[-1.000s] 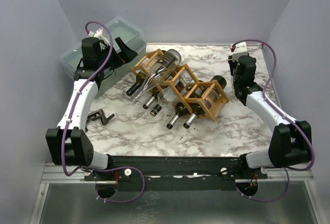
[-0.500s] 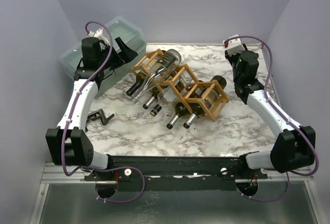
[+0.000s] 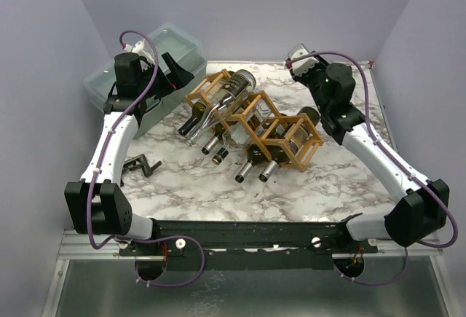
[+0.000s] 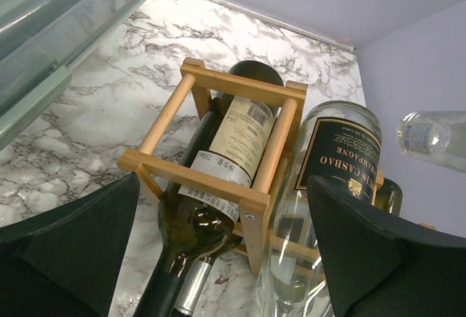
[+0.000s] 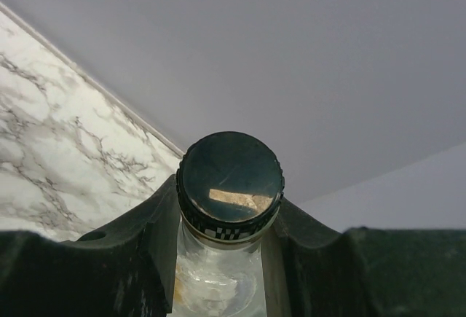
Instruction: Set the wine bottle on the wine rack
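Note:
The light-brown wooden wine rack [image 3: 285, 124] lies diagonally mid-table with several bottles in its cells. In the left wrist view its end cell [image 4: 271, 149] holds a dark green bottle [image 4: 218, 186], with a clear black-labelled bottle [image 4: 331, 171] beside it. My right gripper [image 3: 314, 71] is shut on the neck of a clear wine bottle [image 3: 297, 55] with a black cap [image 5: 230, 175], held in the air behind the rack's right end. That bottle also shows in the left wrist view [image 4: 435, 138]. My left gripper [image 3: 173, 69] is open and empty, left of the rack.
A translucent plastic bin [image 3: 166, 44] stands at the back left, close to my left gripper, and shows in the left wrist view [image 4: 51, 18]. A small black object [image 3: 143, 165] lies on the marble table [image 3: 218, 186] at the left. Walls close in on both sides.
My right arm has swung left and toward the back, carrying the clear bottle from the right edge to behind the rack's right end. The left arm has not moved.

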Motion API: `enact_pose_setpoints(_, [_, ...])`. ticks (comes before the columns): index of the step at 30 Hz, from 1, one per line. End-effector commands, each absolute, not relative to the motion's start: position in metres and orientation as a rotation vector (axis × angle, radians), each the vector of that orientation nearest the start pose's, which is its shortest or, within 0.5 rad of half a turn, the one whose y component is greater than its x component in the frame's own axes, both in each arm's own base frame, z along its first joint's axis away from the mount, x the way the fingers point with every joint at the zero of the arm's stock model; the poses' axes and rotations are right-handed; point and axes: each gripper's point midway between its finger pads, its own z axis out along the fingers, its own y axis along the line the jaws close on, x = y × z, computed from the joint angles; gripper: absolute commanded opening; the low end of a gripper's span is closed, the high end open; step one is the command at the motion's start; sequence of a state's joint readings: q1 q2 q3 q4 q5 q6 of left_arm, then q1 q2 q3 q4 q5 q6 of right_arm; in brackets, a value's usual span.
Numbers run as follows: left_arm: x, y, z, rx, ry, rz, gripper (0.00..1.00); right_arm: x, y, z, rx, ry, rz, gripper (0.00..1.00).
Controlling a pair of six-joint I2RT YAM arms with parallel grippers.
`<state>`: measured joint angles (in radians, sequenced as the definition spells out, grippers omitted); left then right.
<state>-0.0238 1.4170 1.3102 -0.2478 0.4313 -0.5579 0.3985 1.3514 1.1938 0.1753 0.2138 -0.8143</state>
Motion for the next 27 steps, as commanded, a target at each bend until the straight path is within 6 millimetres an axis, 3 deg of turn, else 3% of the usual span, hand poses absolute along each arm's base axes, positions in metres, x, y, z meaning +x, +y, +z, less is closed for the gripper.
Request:
enact_pose_setpoints(1, [0.422, -0.102, 0.305, -0.211, 1.938, -0.809, 0.99, 0.419, 0.139, 0.464, -0.767, 1.108, -0.553, 0.0])
enact_pose_setpoints(12, [0.424, -0.097, 0.302, -0.219, 1.956, -0.782, 0.98, 0.384, 0.216, 0.463, -0.969, 1.03, -0.523, 0.01])
enact_pose_setpoints(20, [0.426, -0.097, 0.297, -0.224, 1.97, -0.776, 0.98, 0.355, 0.251, 0.432, -1.113, 1.007, -0.577, 0.0])
enact_pose_setpoints(27, [0.426, -0.096, 0.297, -0.224, 1.972, -0.767, 0.99, 0.332, 0.27, 0.414, -1.194, 0.999, -0.572, 0.0])
